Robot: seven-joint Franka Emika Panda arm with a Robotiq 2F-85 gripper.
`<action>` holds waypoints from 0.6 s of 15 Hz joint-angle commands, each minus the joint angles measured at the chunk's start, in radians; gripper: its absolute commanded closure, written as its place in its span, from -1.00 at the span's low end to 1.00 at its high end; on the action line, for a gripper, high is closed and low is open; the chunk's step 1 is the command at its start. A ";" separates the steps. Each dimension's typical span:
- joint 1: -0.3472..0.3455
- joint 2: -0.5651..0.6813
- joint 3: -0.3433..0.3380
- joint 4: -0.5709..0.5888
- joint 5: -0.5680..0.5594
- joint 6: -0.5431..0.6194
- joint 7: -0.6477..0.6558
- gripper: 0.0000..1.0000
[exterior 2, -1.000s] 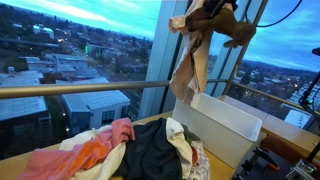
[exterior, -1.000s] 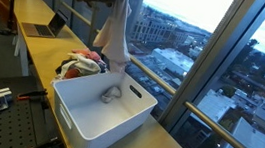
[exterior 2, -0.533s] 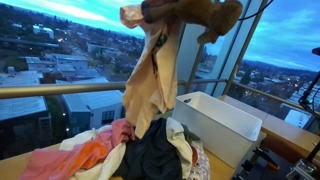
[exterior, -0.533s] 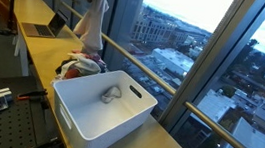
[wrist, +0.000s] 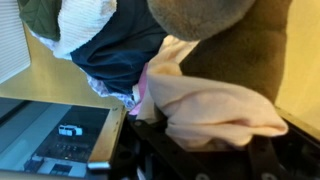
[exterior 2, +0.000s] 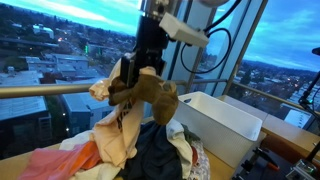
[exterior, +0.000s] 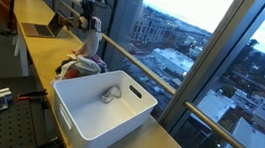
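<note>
Gripper point(exterior 2: 143, 78): jaws pinched tight on a cream-and-tan fabric garment point(exterior 2: 128, 125), which hangs directly below it, lower edge reaching the mixed clothing heap point(exterior 2: 160, 155). White rectangular plastic bin point(exterior 2: 228, 122): beside the gripper, rim apart from the garment. Open air above.

Exterior views face the yellow wooden counter point(exterior: 33, 45) from different sides, sharing the white rectangular plastic bin point(exterior 2: 228, 128); wrist view looks closely onto the multicoloured clothes heap point(wrist: 110, 50).
</note>
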 commanded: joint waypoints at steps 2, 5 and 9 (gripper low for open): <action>-0.013 0.051 -0.054 -0.025 0.090 0.015 -0.011 1.00; -0.029 0.048 -0.063 -0.075 0.137 0.021 -0.030 0.49; -0.044 -0.029 -0.058 -0.185 0.159 0.031 -0.065 -0.04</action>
